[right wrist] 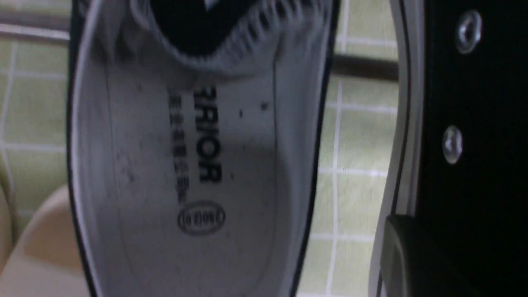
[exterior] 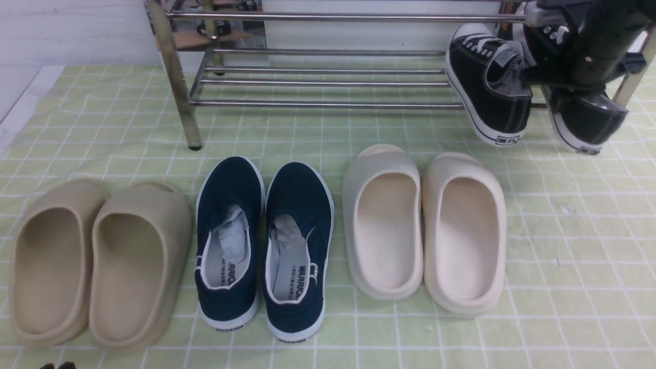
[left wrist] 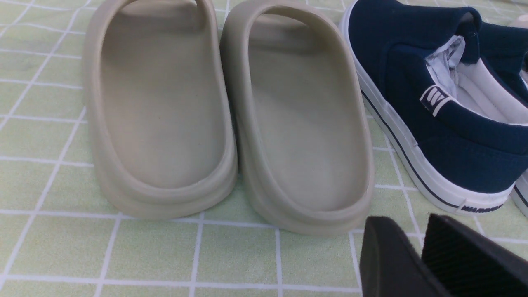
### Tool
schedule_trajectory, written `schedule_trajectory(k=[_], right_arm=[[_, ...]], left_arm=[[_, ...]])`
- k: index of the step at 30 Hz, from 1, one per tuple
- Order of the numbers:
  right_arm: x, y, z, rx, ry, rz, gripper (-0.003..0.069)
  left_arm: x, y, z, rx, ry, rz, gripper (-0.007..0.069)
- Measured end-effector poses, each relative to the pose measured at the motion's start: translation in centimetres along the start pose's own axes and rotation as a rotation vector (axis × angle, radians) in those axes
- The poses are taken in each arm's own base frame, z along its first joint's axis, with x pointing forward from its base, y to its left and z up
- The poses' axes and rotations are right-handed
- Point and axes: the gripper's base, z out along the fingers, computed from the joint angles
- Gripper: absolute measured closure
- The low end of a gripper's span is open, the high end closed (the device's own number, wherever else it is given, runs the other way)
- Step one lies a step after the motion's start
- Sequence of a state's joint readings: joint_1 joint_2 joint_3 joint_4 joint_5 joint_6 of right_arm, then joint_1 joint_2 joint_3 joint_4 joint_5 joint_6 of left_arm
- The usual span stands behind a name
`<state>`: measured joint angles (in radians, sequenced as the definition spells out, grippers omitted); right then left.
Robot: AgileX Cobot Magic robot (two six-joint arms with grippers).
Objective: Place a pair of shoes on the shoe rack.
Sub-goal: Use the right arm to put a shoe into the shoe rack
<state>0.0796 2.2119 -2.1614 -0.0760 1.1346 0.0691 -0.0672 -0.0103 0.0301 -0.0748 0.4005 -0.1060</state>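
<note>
Front view: the pair of shoes [exterior: 492,97] hangs side by side at the right end of the shoe rack [exterior: 328,104], across its lower front bar. Their long axis runs away from the camera and is steeply tilted, with the toes up and far and the heels down toward the checked cloth [exterior: 564,230]. The right gripper [exterior: 535,77] is closed on the right shoe's collar. Near the beige slippers [left wrist: 165,123], the left gripper [left wrist: 423,255] holds nothing, and its fingers are only a little apart.
</note>
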Motion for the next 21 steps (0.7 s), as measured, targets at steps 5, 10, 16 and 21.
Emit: schedule_trajectory(k=[5,10,16,21], right_arm=[[-1.3,0.1,1.0,0.000,-0.020,0.004,0.0587],[-1.1,0.2,2.2,0.000,0.003,0.003,0.0587],[-1.2,0.2,2.4,0.006,-0.007,0.000,0.0587],[-1.5,0.2,2.5,0.005,-0.046,-0.001,0.0582]], left_arm=[[0.0,0.0,0.0,0.000,0.000,0.000,0.0465],[0.0,0.0,0.0,0.000,0.000,0.000,0.0460],[0.0,0.0,0.0,0.000,0.000,0.000,0.0456],[0.0,0.0,0.0,0.000,0.000,0.000,0.0452]])
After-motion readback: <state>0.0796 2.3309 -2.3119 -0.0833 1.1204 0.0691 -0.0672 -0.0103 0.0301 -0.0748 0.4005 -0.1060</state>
